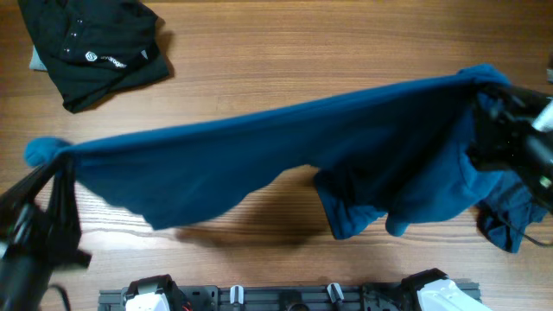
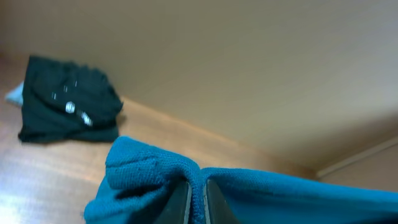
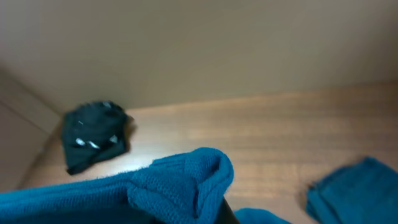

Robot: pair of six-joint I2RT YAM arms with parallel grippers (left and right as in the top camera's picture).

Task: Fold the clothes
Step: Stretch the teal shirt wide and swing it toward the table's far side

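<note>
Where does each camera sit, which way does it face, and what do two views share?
Overhead: above the table, looking straight down; left hand and right hand hold the blue garment stretched.
Left wrist: on the left arm, looking along its shut fingers across the table to the wall.
Right wrist: on the right arm, facing across the table; its hand barely shows under bunched blue cloth.
Shared: all three show the black garment.

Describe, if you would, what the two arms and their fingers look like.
Both arms are black. The left arm shows as a dark jointed bar, blurred; the right arm has a pale grey-white section near its wrist. Their bases have white-and-black housings. Close up, the left fingers are flat dark blades with paler edges. No markings are legible.
</note>
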